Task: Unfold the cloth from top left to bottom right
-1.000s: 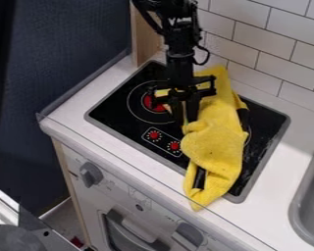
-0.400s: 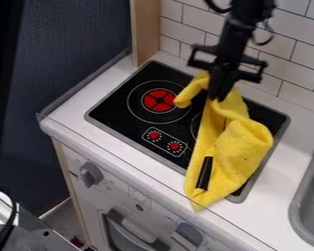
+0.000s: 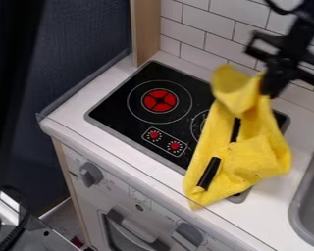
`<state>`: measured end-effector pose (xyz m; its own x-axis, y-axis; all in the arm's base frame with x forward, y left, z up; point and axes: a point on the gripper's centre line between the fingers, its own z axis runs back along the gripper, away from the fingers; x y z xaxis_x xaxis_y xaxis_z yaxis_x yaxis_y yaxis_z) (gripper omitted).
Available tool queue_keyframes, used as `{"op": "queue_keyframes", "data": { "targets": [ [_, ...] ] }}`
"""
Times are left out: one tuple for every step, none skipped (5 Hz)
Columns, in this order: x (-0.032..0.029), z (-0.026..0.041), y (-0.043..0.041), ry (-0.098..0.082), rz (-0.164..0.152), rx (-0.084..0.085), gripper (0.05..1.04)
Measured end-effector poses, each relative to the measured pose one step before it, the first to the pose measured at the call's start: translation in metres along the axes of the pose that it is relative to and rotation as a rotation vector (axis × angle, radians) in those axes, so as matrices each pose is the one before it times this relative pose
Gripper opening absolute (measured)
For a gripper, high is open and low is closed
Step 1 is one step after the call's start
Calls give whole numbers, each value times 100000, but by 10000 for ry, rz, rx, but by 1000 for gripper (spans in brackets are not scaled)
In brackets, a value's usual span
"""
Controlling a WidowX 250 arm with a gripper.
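Claw (image 3: 271, 91) holds cloth (image 3: 251, 158) aloft — lower corner past the cooktop (image 3: 119, 114) edge.

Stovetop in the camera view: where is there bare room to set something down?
The stovetop's left part, around the red-centred burner, and the white counter bordering it on the left. It is crowded on the right, with the cloth and hand, up towards the sink.
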<state>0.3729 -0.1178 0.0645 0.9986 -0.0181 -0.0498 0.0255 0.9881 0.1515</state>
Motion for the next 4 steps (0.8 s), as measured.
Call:
{"op": "queue_keyframes", "data": {
  "targets": [
    [779, -1371, -3670, -1254, -2372, -1384, 51],
    [531, -318, -1803, -354, -2148, -1091, 51],
    [-1140, -2100, -1622, -189, -1103, -1024, 51],
    [-669, 1424, -495, -443, -290, 5, 51]
  ]
}}
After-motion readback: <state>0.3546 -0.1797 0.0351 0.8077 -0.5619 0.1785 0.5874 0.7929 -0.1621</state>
